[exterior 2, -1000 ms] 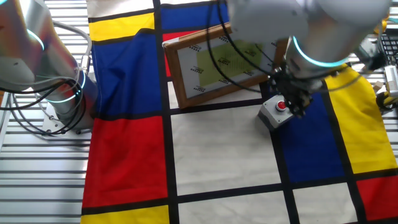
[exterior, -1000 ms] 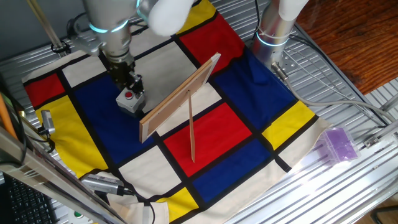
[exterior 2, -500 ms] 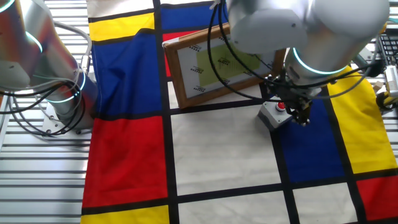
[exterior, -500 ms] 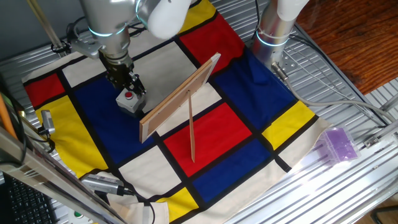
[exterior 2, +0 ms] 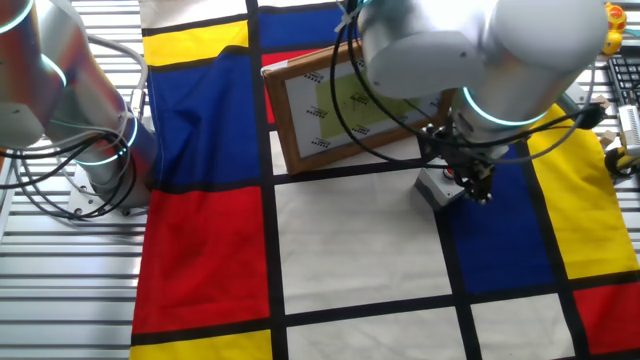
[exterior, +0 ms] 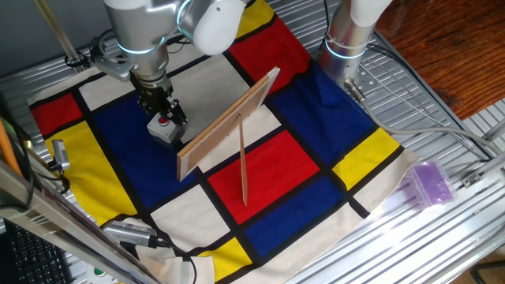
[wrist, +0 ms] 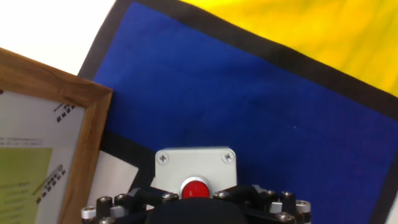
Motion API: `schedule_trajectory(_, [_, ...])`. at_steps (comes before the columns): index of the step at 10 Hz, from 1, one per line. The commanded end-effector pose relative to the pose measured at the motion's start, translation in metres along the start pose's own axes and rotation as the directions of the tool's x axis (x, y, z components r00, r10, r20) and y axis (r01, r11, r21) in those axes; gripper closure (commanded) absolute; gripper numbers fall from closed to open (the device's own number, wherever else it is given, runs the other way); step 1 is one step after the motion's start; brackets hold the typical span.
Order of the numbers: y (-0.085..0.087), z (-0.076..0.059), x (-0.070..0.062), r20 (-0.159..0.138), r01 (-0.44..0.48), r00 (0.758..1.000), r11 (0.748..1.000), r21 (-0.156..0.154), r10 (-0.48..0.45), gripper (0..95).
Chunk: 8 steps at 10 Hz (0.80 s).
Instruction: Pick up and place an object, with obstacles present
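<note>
End effector (exterior: 166, 110) hovers directly over the grey button box (exterior: 164, 130), which sits on the blue patch near the tabletop (exterior: 442, 229) back-left corner; its fingers are spread. Beyond stands the wooden board (exterior: 229, 122) with its leaning stick (exterior: 243, 162). Nothing lifted yet; grasp and placement remain. Since a second ago, the arm has settled closer over the box.
</note>
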State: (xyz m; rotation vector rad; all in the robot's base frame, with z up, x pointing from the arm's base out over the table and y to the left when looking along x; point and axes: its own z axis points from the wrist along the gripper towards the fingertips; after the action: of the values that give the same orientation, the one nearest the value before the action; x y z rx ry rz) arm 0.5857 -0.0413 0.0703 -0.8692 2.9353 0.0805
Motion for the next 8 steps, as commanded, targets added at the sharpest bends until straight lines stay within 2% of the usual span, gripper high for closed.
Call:
schedule_trajectory(1, [-0.0005, 0.0019, -0.0013, -0.001, 0.0, 1.0, 1.0, 0.0, 0.0, 0.0])
schedule_trajectory(2, [-0.0009, 0.0017, -0.0019, -0.002, 0.001, 1.0, 1.0, 0.0, -0.001, 19.0])
schedule_trajectory(8, [-0.001, 0.0016, -0.0023, 0.002, 0.002, 1.0, 1.0, 0.007, -0.002, 19.0])
